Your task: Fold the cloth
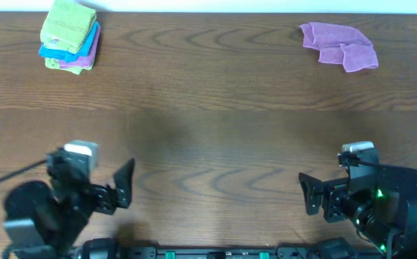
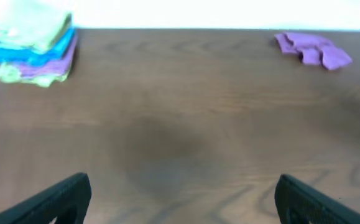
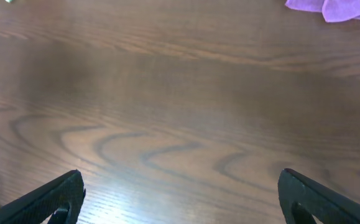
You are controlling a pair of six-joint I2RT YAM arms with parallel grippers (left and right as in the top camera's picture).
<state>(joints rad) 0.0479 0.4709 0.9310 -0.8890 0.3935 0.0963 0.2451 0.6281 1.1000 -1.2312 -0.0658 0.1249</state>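
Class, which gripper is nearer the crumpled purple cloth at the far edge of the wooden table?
Right. The right gripper is on the near side, almost in line with the crumpled purple cloth. The left gripper is also on the near side, but far off to the cloth's left.

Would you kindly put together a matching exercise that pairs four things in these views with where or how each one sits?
Things:
1. lime-green cloth
2. blue cloth
3. crumpled purple cloth
4. left gripper

Places or states:
A. alone at the far right of the table
B. fingers open, empty, by the table's near edge
C. top of the stack at far left
D. inside that stack, just under the top layer

Pairs: 1-C; 2-D; 3-A; 4-B.
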